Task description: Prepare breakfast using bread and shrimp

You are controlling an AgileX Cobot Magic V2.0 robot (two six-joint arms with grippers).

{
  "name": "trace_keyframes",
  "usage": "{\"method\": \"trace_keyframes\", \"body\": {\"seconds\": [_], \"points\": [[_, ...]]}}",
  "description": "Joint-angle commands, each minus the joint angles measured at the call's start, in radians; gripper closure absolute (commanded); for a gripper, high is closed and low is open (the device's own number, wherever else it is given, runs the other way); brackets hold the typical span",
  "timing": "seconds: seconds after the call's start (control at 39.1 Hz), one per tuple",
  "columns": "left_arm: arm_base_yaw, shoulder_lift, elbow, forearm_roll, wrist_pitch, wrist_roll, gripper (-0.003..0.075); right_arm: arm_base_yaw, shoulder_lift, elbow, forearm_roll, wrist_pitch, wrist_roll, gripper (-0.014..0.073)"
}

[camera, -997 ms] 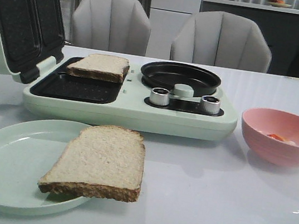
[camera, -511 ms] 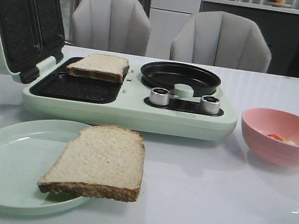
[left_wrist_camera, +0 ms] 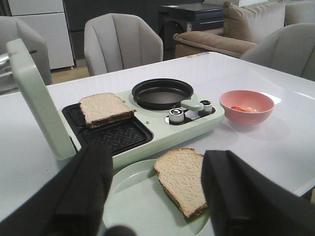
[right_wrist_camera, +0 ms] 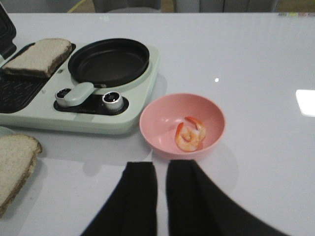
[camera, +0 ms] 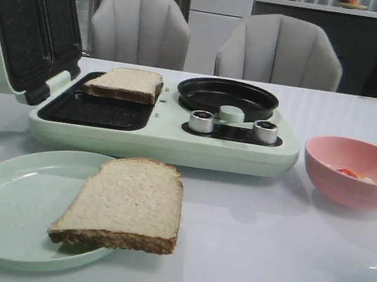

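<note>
1. Left gripper (left_wrist_camera: pixel 155 194): jaws spread wide, empty, hovered over plate (left_wrist_camera: pixel 133 209) with slice (left_wrist_camera: pixel 183 178) between fingers in view.
2. Right gripper (right_wrist_camera: pixel 161 196): fingers nearly together, narrow gap only, nothing held, hung short of bowl (right_wrist_camera: pixel 182 126).
3. Bread: one slice (camera: pixel 127 83) sat on far half of grill tray (camera: pixel 97 110), lid (camera: pixel 22 20) swung up. Second slice lay on plate, one corner past the rim toward the table (camera: pixel 284 262).
4. Shrimp (right_wrist_camera: pixel 190 135): curled, orange-pink and whitish, alone on bowl bottom, apart from the wall.
5. Handling, bread (judged): light, soft, porous crumb, firmer dark crust. Probably sags or tears if pinched mid-crumb; best taken across a crust edge, overhanging corner looked easiest to reach.
6. Handling, shrimp (judged): small, likely slick and slightly springy, prone to squirt out of jaws. Best pinched across thick middle of the curl, straight down into bowl, curved wall limits approach angle.
7. Materials: plate smooth pale green, glossy; bowl matte pink, round; grill black, ribbed, non-stick look; round black pan (camera: pixel 227 97) beside it; two metal knobs (camera: pixel 201 121); table white, reflective.
</note>
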Motion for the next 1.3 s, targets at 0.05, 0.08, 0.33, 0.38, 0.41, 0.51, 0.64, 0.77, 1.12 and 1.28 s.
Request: {"method": "trace_keyframes", "body": {"seconds": [0.05,0.08,0.33,0.38,0.41,0.51,0.64,0.77,1.12,1.28], "points": [[0.000,-0.013,-0.023,-0.009,-0.083,-0.010,0.0263,0.000,0.183,-0.149,0.053,0.074,-0.006,0.0138],[0.000,-0.013,-0.023,-0.009,-0.083,-0.010,0.0263,0.000,0.219,-0.165,0.070,0.092,-0.006,0.0119],[0.000,-0.013,-0.023,-0.009,-0.083,-0.010,0.0263,0.000,0.552,-0.317,0.337,0.236,-0.099,0.0083],[0.000,-0.013,-0.023,-0.009,-0.083,-0.010,0.0263,0.000,0.606,-0.327,0.435,0.242,-0.159,0.0083],[0.000,-0.013,-0.023,-0.009,-0.083,-0.010,0.0263,0.000,0.629,-0.330,0.498,0.243,-0.201,0.0083],[0.000,-0.013,-0.023,-0.009,-0.083,-0.010,0.0263,0.000,0.738,-0.330,0.754,0.248,-0.391,0.0083],[0.000,-0.013,-0.023,-0.009,-0.083,-0.010,0.0263,0.002,0.862,-0.330,1.033,0.272,-0.651,0.0083],[0.000,-0.013,-0.023,-0.009,-0.083,-0.010,0.0263,0.040,0.962,-0.330,1.223,0.258,-0.836,0.0083],[0.000,-0.013,-0.023,-0.009,-0.083,-0.010,0.0263,0.210,1.276,-0.431,1.390,0.183,-0.959,0.0085],[0.000,-0.013,-0.023,-0.009,-0.083,-0.010,0.0263,0.211,1.344,-0.465,1.417,0.187,-0.959,0.0085]]}}
